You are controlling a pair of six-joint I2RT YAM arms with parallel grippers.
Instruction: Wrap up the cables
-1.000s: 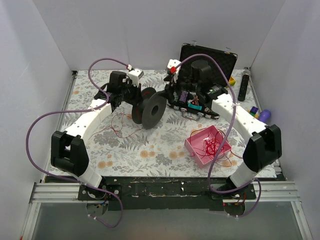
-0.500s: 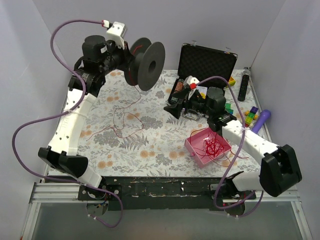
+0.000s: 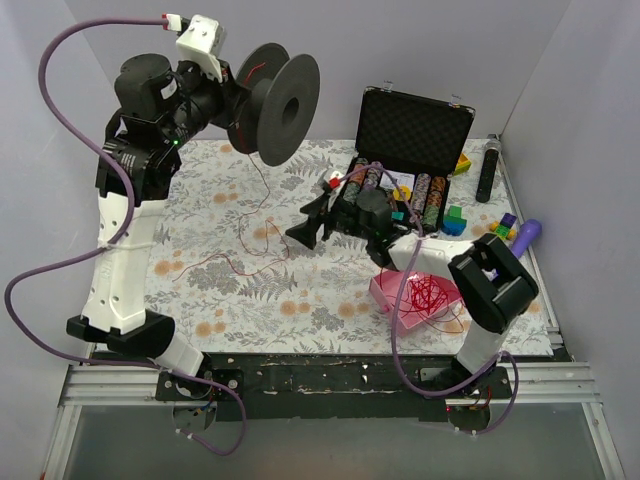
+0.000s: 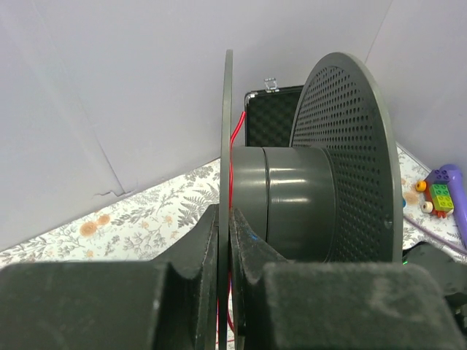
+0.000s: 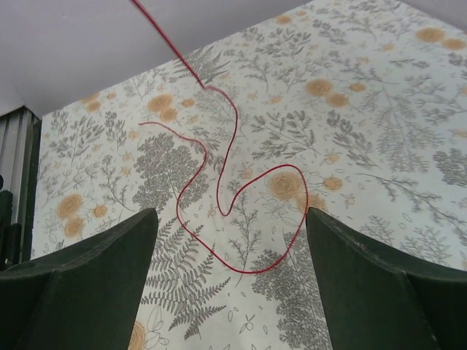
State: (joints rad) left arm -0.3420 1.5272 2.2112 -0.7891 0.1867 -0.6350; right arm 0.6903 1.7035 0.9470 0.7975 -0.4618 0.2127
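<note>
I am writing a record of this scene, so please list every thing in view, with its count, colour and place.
spool: one, black, held high at the far left.
red wire: one strand, red, hanging from the spool to loops on the table cover.
wire tangle: one, red, in the tray.
tray: one, pink, near right.
case: one, black, open, far right, chips inside.
toy blocks: several, mixed colours, near the case at the right.
purple object: one, right edge.
stick: one, black, beside the case.
table cover: one, white with floral print, under everything.
left fingers: two, black, shut on the spool's flange.
right fingers: two, dark, apart, over the wire loops.
</note>
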